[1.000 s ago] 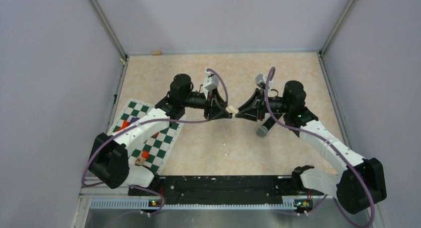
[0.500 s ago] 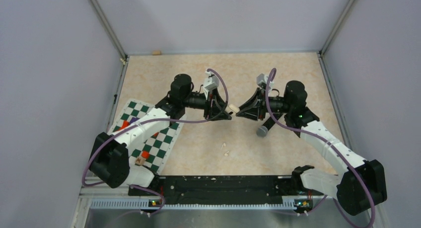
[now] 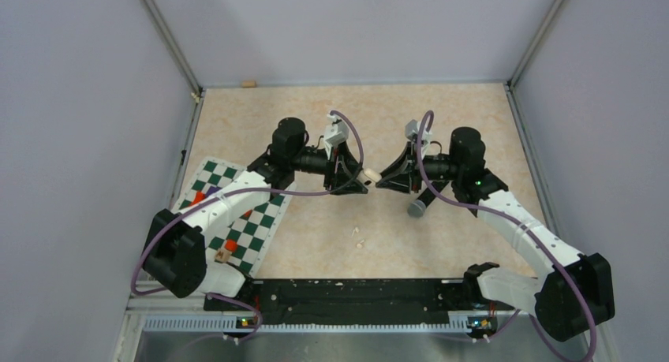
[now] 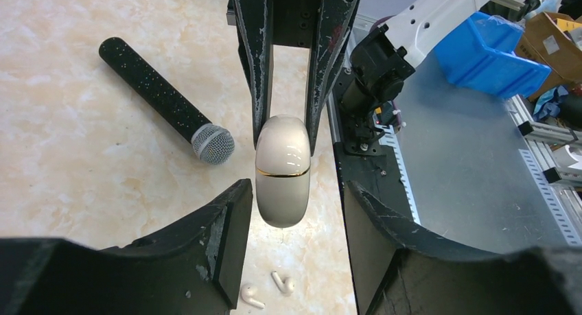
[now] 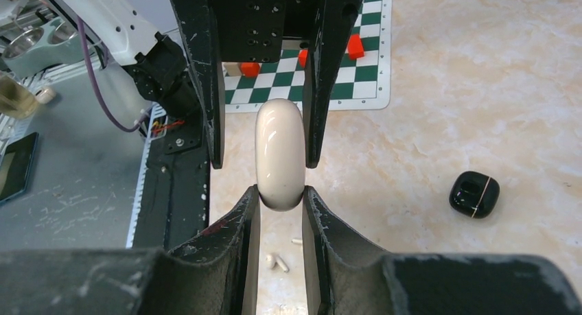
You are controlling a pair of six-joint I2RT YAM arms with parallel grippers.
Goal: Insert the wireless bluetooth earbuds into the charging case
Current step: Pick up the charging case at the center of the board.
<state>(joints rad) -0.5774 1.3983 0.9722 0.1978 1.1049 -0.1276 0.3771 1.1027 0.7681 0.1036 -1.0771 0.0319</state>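
Note:
A white charging case [image 3: 368,174] with a gold seam hangs in the air between my two grippers, lid closed. My right gripper [image 5: 281,191] is shut on one rounded end of the case [image 5: 279,154]. My left gripper [image 4: 296,188] stands open around the other end of the case [image 4: 282,171], with a gap on each side. Two white earbuds [image 4: 283,282] lie on the table below the case, also seen as the pale earbuds [image 3: 359,236] in the top view and the earbuds [image 5: 276,261] between my right fingers.
A black microphone [image 4: 165,102] lies on the table under my right arm. A black charging case [image 5: 473,194] sits on the table beyond the left gripper. A green checkered mat [image 3: 237,220] with small red blocks lies at the left.
My left gripper's jaws have spread away from the white case. The right gripper keeps its hold, and both grippers have stayed in about the same place.

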